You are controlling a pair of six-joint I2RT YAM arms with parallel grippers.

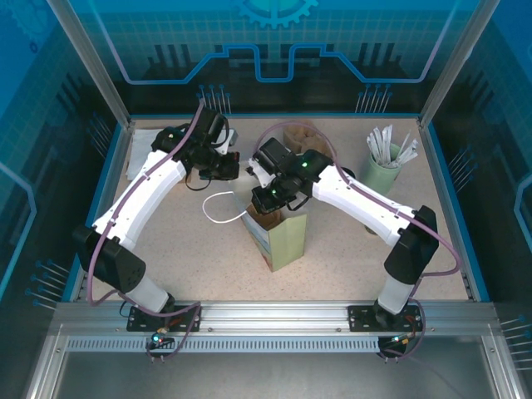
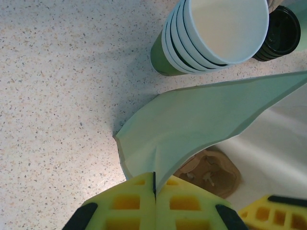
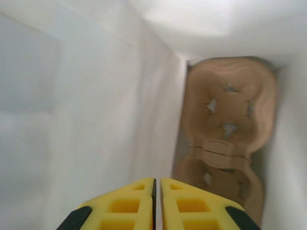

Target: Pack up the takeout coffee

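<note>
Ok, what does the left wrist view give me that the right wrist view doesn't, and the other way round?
Left wrist, not right wrist: the stack of green cups, a black lid beside it, the speckled table, and the pale green outside of the bag, its rim pinched in the shut left fingers.
Right wrist, not left wrist: the look from inside the bag, past the slightly open right fingers, along the brown cup carrier end to end.
Both: the bag's white lining and that carrier at its bottom.
</note>
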